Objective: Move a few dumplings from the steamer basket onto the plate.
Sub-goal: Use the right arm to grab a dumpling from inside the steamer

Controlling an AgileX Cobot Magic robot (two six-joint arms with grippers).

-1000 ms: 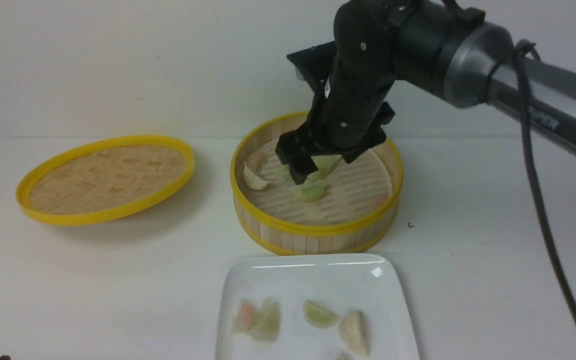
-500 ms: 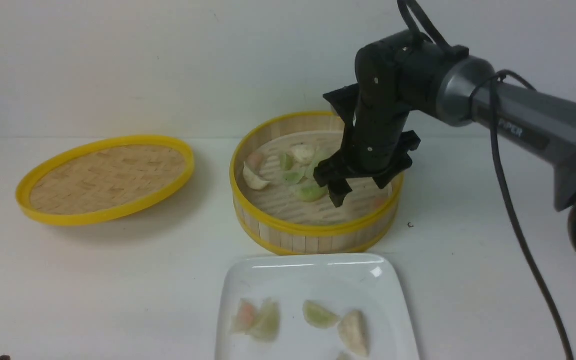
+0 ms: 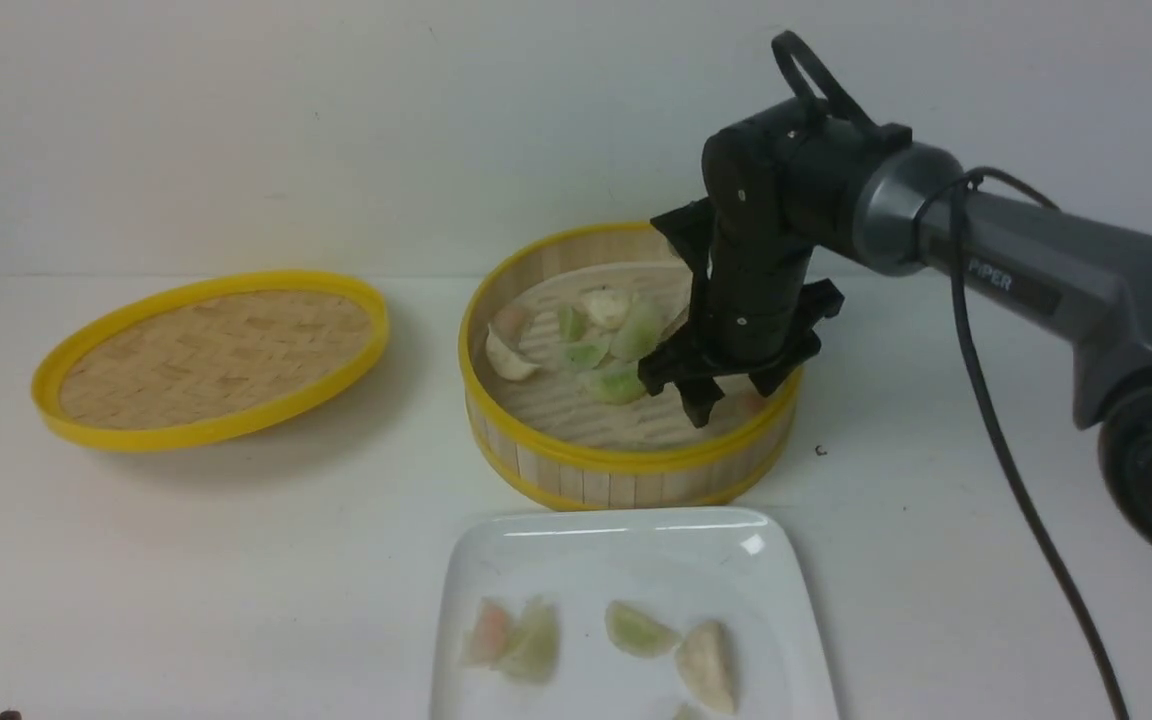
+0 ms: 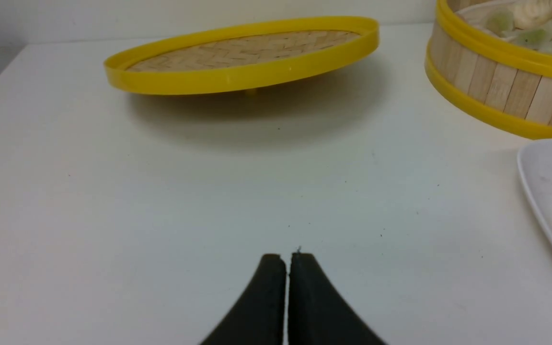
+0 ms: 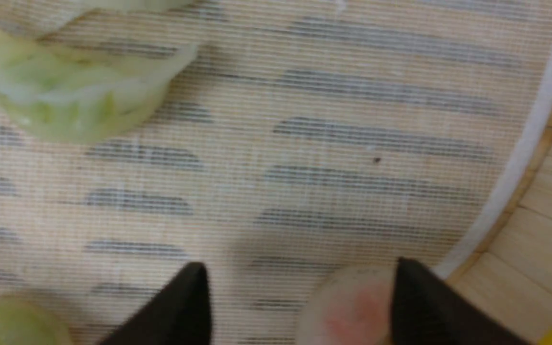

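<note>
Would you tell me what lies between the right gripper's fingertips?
A pinkish dumpling, close against one fingertip, on the steamer basket floor, seen in the right wrist view.

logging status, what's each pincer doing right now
left pincer: shut, empty
right pincer: open, around a pinkish dumpling in the steamer basket, not gripped yet

Yellow-rimmed steamer basket (image 3: 626, 485) with pale wooden slats; lid (image 3: 211, 355) woven in tan herringbone (yellow rim too); white plate (image 3: 636, 560); dumplings (image 3: 616, 385) pale green, pink, cream.

steamer basket (image 3: 626, 485): wood slats, smooth yellow rim | plate (image 3: 636, 560): glossy white | lid (image 3: 216, 350): woven | table (image 3: 236, 560): matt
</note>
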